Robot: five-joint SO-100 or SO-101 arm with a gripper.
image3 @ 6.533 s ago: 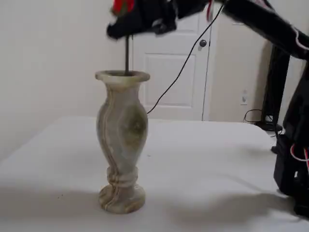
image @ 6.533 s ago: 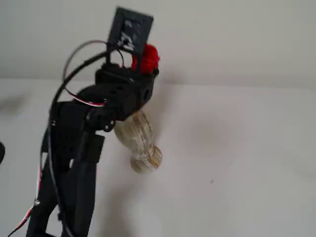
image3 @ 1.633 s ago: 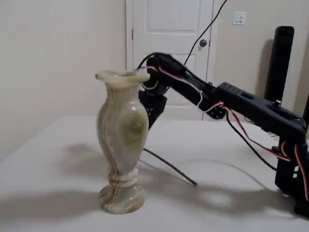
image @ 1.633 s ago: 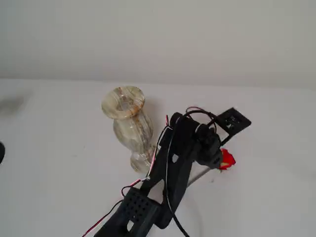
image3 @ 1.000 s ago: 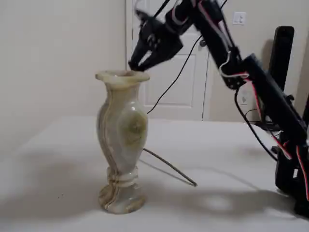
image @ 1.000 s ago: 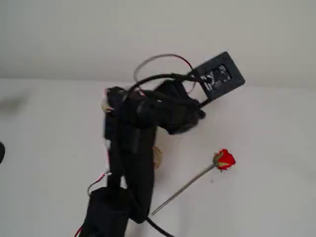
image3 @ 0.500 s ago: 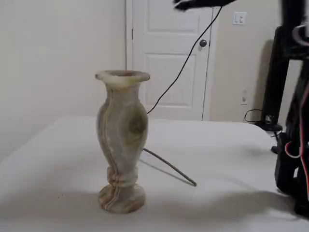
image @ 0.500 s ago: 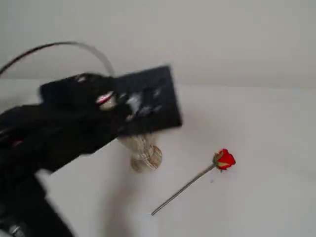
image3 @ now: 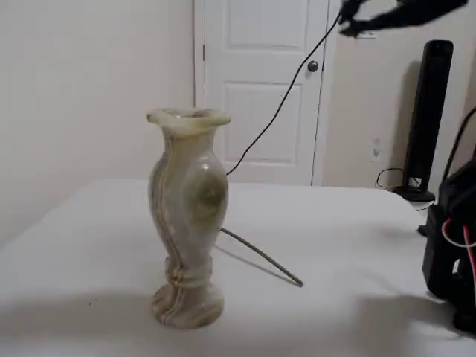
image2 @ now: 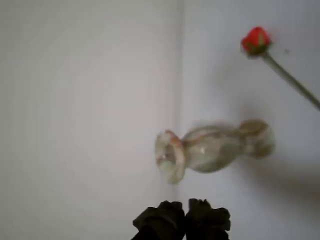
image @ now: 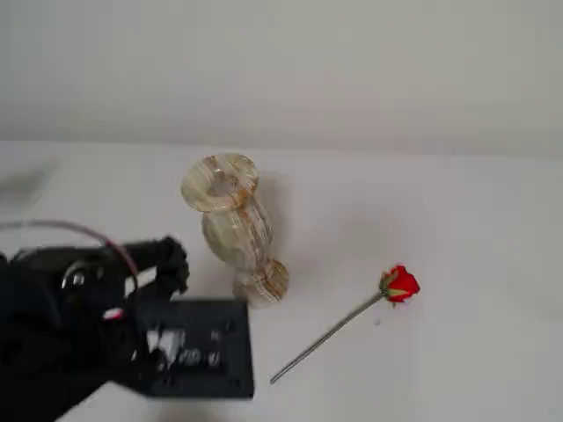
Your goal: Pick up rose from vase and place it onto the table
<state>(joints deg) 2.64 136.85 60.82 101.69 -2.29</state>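
Up at the wrist cam's bottom edge, gripper (image2: pixel 186 212) shows as two dark fingertips pressed together, no gap, nothing between them; jaws closed and empty. Same tips sit top right in a fixed view, gripper (image3: pixel 349 21), raised well above the table and clear of everything, cable trailing down from it. Reads as a retracted pose: payload gone, arm parked high so it can't clip the vase. Next out, vase (image2: pixel 212 148) is directly ahead of the tips in the wrist view (that picture lies on its side), mouth empty. In a fixed view the vase (image: pixel 233 227) stands upright on its foot, in the picture just beside the moving arm's black plate (image: pixel 201 349), not touching it as far as I can tell. Further out, rose (image: pixel 398 284) lies flat on the table (image: pixel 475 211), bud to the right, stem running down-left to a free end near, in the picture, that same plate, apart from the vase foot. From the low fixed view only the stem shows, rose (image3: pixel 262 257) poking out from behind the vase; bud is hidden. Lying flat with full stem contact means it's stable and won't roll far. My read: task looks done, rose out of the vase and resting on the table. Background door (image3: pixel 260 89) and tower fan (image3: pixel 428 119) are irrelevant.
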